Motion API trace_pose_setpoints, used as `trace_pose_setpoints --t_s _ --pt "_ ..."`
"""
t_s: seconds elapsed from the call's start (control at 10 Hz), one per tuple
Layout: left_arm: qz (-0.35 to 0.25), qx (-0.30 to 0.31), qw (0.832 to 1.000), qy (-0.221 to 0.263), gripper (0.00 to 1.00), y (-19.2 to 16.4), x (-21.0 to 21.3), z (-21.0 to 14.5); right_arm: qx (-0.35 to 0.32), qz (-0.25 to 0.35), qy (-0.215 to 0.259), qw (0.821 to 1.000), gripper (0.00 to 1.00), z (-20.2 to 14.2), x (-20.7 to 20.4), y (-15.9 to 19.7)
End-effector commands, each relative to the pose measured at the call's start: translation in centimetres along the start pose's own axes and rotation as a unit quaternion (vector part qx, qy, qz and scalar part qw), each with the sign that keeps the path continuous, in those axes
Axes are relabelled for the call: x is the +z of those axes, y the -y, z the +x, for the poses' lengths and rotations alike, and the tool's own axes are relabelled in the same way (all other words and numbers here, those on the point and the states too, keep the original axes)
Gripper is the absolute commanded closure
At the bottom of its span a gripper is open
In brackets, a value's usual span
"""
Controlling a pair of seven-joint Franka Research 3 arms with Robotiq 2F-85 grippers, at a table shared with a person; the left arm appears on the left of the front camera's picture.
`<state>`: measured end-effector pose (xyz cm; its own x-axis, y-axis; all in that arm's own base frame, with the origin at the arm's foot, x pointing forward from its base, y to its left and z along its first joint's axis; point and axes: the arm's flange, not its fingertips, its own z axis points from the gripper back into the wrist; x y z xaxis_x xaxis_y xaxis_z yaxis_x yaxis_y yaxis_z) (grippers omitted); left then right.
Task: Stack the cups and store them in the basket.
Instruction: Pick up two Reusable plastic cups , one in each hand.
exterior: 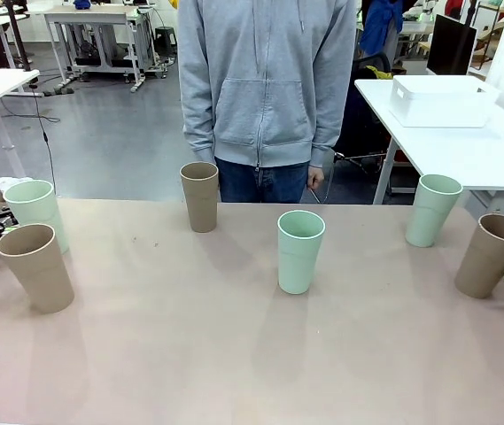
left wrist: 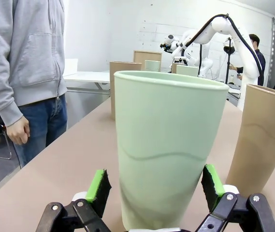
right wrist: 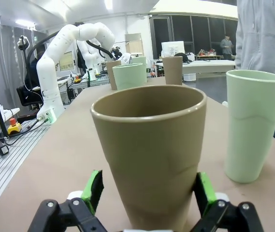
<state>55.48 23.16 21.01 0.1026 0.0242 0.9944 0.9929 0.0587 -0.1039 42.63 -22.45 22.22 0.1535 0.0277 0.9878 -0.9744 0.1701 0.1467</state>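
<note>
Six cups stand upright and apart on the table: a mint cup [exterior: 34, 208] and a tan cup [exterior: 37, 266] at the left, a tan cup [exterior: 201, 195] at the back, a mint cup [exterior: 300, 251] in the middle, and a mint cup [exterior: 432, 209] and a tan cup [exterior: 492, 254] at the right. My left gripper [left wrist: 154, 186] is open and straddles the far-left mint cup [left wrist: 168, 150] low down. My right gripper [right wrist: 149, 191] is open around the far-right tan cup [right wrist: 149, 154], with gaps at both pads. The white basket [exterior: 438, 113] sits on a separate table at the back right.
A person in a grey hoodie [exterior: 265, 80] stands at the far edge, hands down at their sides. A gap of floor separates my table [exterior: 189, 354] from the side table [exterior: 500, 159] holding the basket. There is open tabletop in front of the cups.
</note>
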Motion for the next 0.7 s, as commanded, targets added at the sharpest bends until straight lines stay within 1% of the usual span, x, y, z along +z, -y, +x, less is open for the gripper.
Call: trace_pose_setpoints --t_s 0.0,0.3,0.6 --pt "0.013 -0.009 1.000 0.005 0.00 0.8 -1.9 0.1 -0.014 -0.010 -0.003 1.000 0.00 0.3 -1.2 0.0" --pt "0.009 -0.004 1.000 0.008 0.00 1.5 -3.1 0.0 -0.018 -0.005 -0.006 1.000 0.00 0.3 -2.1 -0.3" --pt "0.018 -0.012 1.000 0.003 0.00 2.3 -4.1 0.1 -0.022 -0.003 -0.007 1.000 0.00 0.2 -3.0 -0.5"
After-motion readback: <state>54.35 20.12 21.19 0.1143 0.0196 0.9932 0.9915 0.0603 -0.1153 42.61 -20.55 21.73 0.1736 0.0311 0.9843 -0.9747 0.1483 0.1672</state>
